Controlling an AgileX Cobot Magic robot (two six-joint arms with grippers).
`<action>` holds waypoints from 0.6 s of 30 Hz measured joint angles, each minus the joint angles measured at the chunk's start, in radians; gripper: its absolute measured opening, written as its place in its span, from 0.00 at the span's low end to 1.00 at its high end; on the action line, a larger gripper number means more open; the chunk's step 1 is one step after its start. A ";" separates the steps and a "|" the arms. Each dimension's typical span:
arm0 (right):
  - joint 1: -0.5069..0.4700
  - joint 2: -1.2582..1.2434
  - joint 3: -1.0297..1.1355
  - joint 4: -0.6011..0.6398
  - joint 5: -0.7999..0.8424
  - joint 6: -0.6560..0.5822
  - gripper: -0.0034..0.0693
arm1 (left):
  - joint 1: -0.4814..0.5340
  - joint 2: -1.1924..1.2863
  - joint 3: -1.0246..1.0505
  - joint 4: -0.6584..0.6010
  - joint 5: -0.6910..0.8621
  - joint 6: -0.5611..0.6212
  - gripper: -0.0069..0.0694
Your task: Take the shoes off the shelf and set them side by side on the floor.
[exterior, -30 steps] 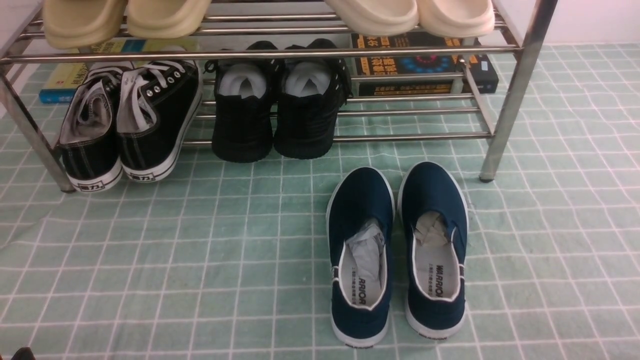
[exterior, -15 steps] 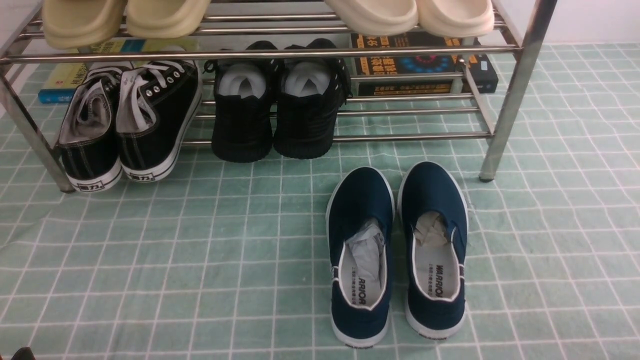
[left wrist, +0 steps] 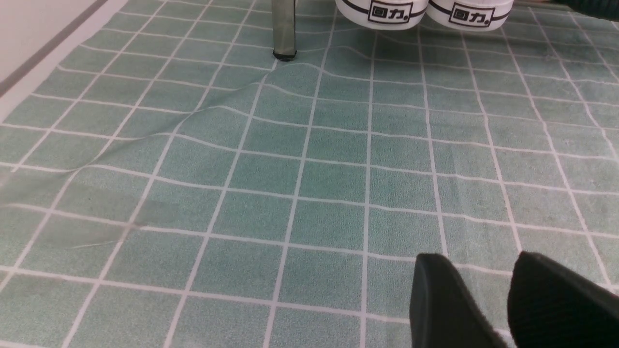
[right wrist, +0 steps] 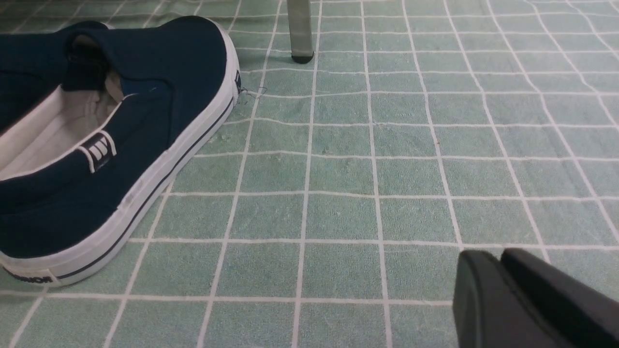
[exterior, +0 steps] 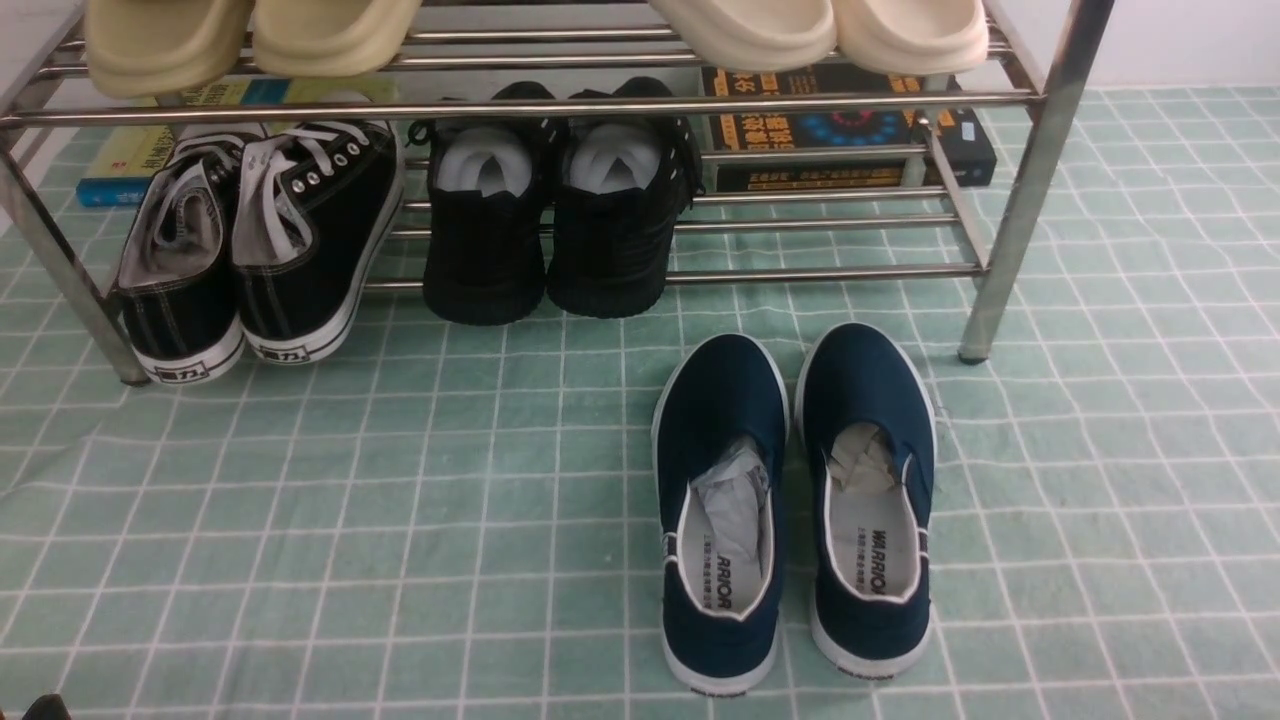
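Left claw point(left wrist: 483, 261) hangs over bare floor point(left wrist: 271, 159), fingers narrowly parted and empty. Two sneaker heels point(left wrist: 382, 12) sit well ahead, beside one shelf leg point(left wrist: 284, 29). Right claw point(right wrist: 493, 256): its fingers are nearly shut. One navy shoe point(right wrist: 145, 121) lies apart from it, off to one side. Front view: two navy shoes point(exterior: 795, 500) lie side by side on the floor before the shelf point(exterior: 520, 105), which holds four black shoes point(exterior: 490, 240) and four slippers point(exterior: 330, 35).

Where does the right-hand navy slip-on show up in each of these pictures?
Front view: right navy shoe, on the floor, right of its twin.
Left wrist view: not in it.
Right wrist view: same shoe, at the picture's left edge.
Shared landmark: the shelf's right front leg.
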 joint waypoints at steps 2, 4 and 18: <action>0.000 0.000 0.000 0.000 0.000 0.000 0.15 | 0.000 0.000 0.000 0.000 0.000 0.000 0.41; 0.000 0.000 0.000 0.000 0.000 0.000 0.16 | 0.000 0.000 0.000 0.000 0.000 0.000 0.41; 0.000 0.000 0.000 0.000 0.000 0.001 0.16 | 0.000 0.000 0.000 0.000 0.000 0.000 0.41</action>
